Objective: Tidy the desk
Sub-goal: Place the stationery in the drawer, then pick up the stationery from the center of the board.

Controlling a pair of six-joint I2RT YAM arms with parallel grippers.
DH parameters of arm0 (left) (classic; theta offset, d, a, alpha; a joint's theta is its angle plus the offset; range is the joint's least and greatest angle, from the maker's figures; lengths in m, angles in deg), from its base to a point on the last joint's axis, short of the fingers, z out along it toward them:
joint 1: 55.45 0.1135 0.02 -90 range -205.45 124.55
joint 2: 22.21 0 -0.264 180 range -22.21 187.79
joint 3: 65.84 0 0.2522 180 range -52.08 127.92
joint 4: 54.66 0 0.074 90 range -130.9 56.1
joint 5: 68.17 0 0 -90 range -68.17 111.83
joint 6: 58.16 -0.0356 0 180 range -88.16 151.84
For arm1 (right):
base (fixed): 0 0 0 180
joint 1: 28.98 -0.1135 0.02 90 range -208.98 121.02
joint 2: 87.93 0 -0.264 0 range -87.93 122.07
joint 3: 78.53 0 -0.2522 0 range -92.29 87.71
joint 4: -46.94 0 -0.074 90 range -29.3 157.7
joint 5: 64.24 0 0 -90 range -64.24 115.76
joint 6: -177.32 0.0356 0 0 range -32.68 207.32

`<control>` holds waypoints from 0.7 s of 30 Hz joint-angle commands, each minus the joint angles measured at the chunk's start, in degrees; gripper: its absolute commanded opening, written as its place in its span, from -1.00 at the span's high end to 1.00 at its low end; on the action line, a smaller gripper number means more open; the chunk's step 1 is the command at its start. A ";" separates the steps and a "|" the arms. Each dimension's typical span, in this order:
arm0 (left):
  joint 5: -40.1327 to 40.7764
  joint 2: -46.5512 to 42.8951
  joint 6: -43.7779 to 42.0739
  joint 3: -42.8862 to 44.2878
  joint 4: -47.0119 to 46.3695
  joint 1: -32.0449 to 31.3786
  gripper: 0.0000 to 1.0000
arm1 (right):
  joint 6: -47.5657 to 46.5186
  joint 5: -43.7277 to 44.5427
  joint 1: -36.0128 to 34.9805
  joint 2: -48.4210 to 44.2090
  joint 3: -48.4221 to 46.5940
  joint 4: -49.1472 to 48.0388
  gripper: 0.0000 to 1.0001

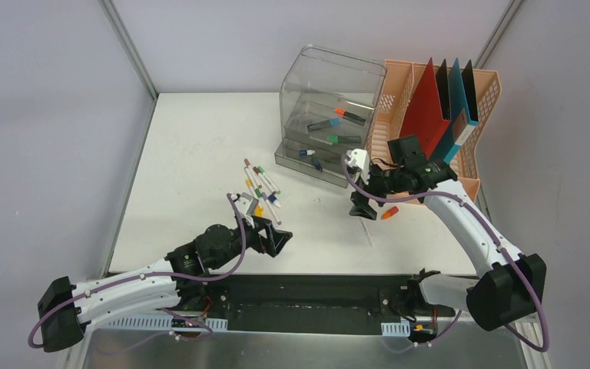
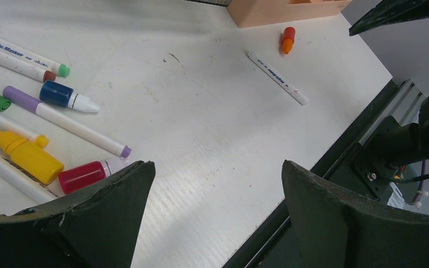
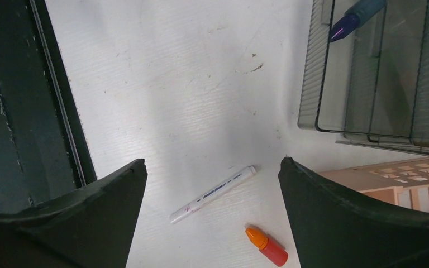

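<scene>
The flat white desk point(image 1: 192, 169), a bit scuffed, lies under both arms. The left tool point(image 1: 276, 241) is spread wide and holds nothing, beside round plastic markers point(image 1: 260, 184). The right tool point(image 1: 362, 207) is spread wide too, holding nothing, over a thin white pen point(image 3: 213, 194) and a small orange piece point(image 3: 266, 245).

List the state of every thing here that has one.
Left end effector: open, empty.
Right end effector: open, empty.
White marker: lying loose on the desk.
Orange-capped bottle: on its side, capped.
Marker pile: loose, lying flat.
Clear drawer unit: upright, markers inside.
File rack: upright, folders standing inside.
</scene>
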 commanded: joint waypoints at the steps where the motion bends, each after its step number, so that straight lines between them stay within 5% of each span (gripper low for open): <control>1: 0.84 0.04 1.09 -0.59 -2.77 0.38 -0.78 | -6.29 -0.83 0.59 -0.55 0.77 3.55 -0.82; 8: 0.97 -1.53 1.12 -0.61 -0.16 0.33 -0.77 | -13.69 4.19 0.85 -1.97 2.29 9.46 -0.96; 21: 1.05 -3.98 1.06 -2.00 0.79 0.34 -0.78 | -47.79 23.31 7.62 -6.59 12.22 14.68 -0.97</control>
